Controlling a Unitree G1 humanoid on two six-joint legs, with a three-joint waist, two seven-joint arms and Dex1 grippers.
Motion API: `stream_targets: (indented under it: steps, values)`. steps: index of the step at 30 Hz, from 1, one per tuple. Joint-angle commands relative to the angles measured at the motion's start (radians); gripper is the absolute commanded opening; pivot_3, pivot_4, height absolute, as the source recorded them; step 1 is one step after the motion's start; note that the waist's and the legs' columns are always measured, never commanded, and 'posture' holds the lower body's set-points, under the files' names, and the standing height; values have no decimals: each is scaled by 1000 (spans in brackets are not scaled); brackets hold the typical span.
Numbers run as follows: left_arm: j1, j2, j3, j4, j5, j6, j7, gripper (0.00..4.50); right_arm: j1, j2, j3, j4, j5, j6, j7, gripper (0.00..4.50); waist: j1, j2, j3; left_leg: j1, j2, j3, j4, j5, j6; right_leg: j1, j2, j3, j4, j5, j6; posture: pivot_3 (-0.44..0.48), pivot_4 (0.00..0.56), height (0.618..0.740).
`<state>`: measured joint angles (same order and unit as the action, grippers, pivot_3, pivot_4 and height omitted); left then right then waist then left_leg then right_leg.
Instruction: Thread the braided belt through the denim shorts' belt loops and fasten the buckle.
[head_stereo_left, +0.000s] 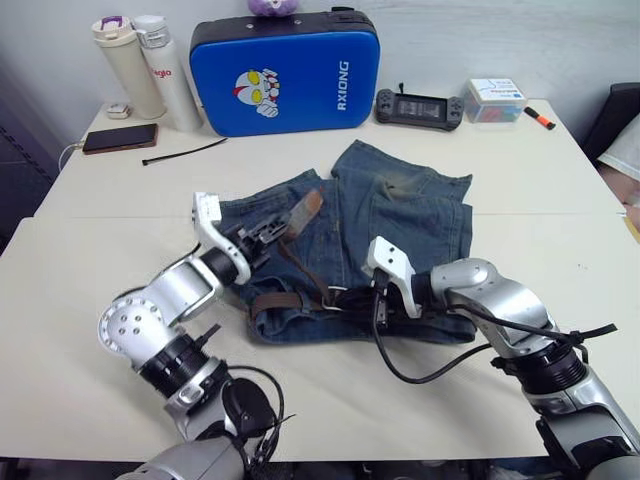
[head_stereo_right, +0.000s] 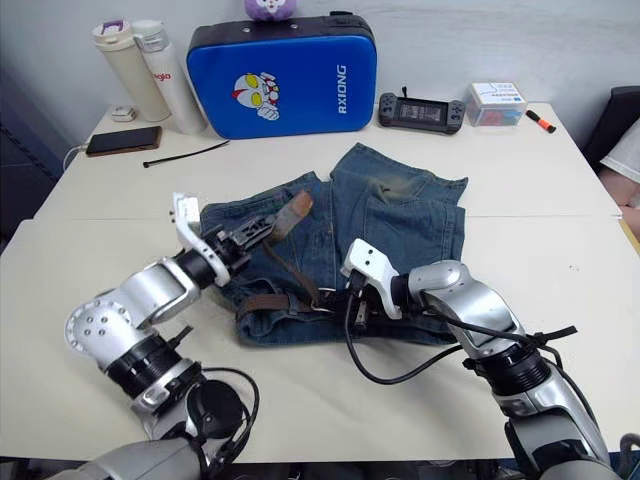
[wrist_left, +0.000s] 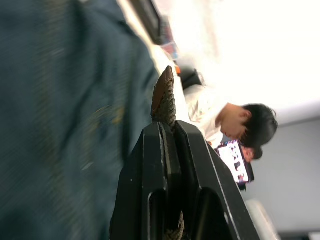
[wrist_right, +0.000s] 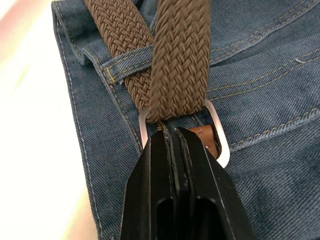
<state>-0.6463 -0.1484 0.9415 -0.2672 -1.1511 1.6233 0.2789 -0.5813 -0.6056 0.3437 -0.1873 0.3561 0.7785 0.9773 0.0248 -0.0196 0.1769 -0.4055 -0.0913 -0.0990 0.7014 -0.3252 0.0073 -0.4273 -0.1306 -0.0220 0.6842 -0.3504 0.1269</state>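
Right now the denim shorts (head_stereo_left: 380, 230) lie flat on the table (head_stereo_left: 520, 180), in front of the blue case (head_stereo_left: 285, 75), waistband toward the robot. Braided belt (wrist_right: 177, 60) runs along that waistband, with its tip end angled up over the shorts toward the case. Left gripper (head_stereo_right: 262, 230) sits over the shorts' left part, jaws pressed together pinching the belt near its tapered brown tip (wrist_left: 164, 97). Right gripper (wrist_right: 176, 142) is at the waistband middle, jaws closed on the belt right at the buckle (wrist_right: 218, 135). Silver buckle frame lies flat on the denim, and the strap passes through it and doubles back. One of the belt loops (wrist_right: 127, 59) sits just beside the buckle with the other strap run going under it. Phone (head_stereo_left: 120, 138), black cable tie (head_stereo_left: 185, 152) and two bottles (head_stereo_left: 150, 70) sit left of the case; game controller (head_stereo_left: 418, 107) right of it. A person (wrist_left: 235, 122) shows in the left wrist view background.
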Motion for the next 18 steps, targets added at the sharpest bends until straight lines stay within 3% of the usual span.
stream_targets:
  steps: [1, 7, 10, 18]
  values:
    - [39, -18, 0, -29, -130, -14, 47, 0, -8, -18, -58, -32, 58, 55, 28, 19, 3, 0, 0, 0, 0, 0, 0, 0, 0, 0, 0, 0, 0, 0, 0, 0, 150, 677]
    - [109, 23, -94, -4, -302, -118, 153, 0, -63, -81, -167, -70, 141, 124, 69, 19, 1, -1, 1, -1, -1, -1, 1, 0, 0, 0, -1, 1, -1, 0, 0, 0, 150, 677]
    - [149, 74, -165, 10, -386, -176, 191, 0, -75, -127, -165, -68, 124, 123, 77, 19, -1, -1, 0, -1, 0, -1, 0, 0, 0, 0, 0, 2, -1, 0, 0, 0, 150, 677]
    - [248, 245, -385, 23, -598, -399, 279, 0, -62, -95, -94, -30, 86, 94, 59, 19, -1, -1, 0, -1, 0, -1, 0, 0, 0, -1, 0, 7, -1, 0, 0, 0, 150, 677]
